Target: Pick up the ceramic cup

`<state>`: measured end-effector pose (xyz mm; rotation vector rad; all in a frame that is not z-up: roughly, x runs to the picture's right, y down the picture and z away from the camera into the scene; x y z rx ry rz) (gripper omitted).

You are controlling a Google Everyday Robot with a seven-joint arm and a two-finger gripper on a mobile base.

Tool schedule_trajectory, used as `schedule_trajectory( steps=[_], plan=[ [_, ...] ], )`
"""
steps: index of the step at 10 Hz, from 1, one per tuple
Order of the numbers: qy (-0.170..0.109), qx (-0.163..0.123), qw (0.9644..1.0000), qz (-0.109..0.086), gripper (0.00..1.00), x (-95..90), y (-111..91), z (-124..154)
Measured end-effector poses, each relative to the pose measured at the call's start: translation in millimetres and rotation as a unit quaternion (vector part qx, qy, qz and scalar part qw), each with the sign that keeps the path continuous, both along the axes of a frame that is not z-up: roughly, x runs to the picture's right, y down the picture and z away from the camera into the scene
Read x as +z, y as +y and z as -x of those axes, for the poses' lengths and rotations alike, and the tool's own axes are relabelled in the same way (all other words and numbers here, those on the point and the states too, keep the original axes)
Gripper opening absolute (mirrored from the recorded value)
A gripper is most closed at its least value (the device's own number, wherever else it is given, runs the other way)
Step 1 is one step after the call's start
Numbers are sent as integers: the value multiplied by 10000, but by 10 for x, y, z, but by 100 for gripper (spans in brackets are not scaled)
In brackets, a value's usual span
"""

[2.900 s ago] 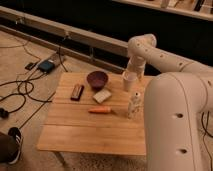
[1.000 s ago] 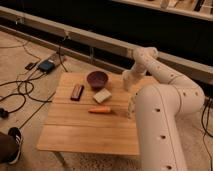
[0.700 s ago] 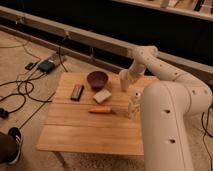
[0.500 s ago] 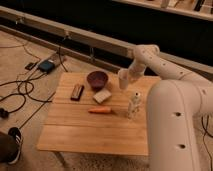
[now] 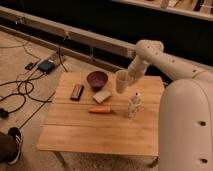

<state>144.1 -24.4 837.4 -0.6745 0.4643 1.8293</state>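
Note:
The off-white ceramic cup is upright at the back of the wooden table, just right of the dark maroon bowl. My gripper comes in from the right on the white arm and is shut on the cup's right side. I cannot tell whether the cup's base touches the table. The slim white bottle stands in front of the cup, toward the table's right edge.
An orange carrot-like item, a pale block and a dark flat bar lie on the table. My white body fills the right side. Cables and a blue box lie on the floor at left.
My arm swung in to the cup's right side. The cup has shifted a little to the left along with the gripper. The other objects have not moved.

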Motion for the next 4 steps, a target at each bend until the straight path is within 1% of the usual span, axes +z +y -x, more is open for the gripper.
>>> schedule_trajectory(
  steps=[1, 2, 4],
  plan=[
    [-7, -109, 9999, 50, 0, -67, -22, 22],
    [-22, -253, 9997, 28, 0, -141, -110, 77],
    [-49, -371, 9993, -37, 0, -200, -221, 136]
  ],
)
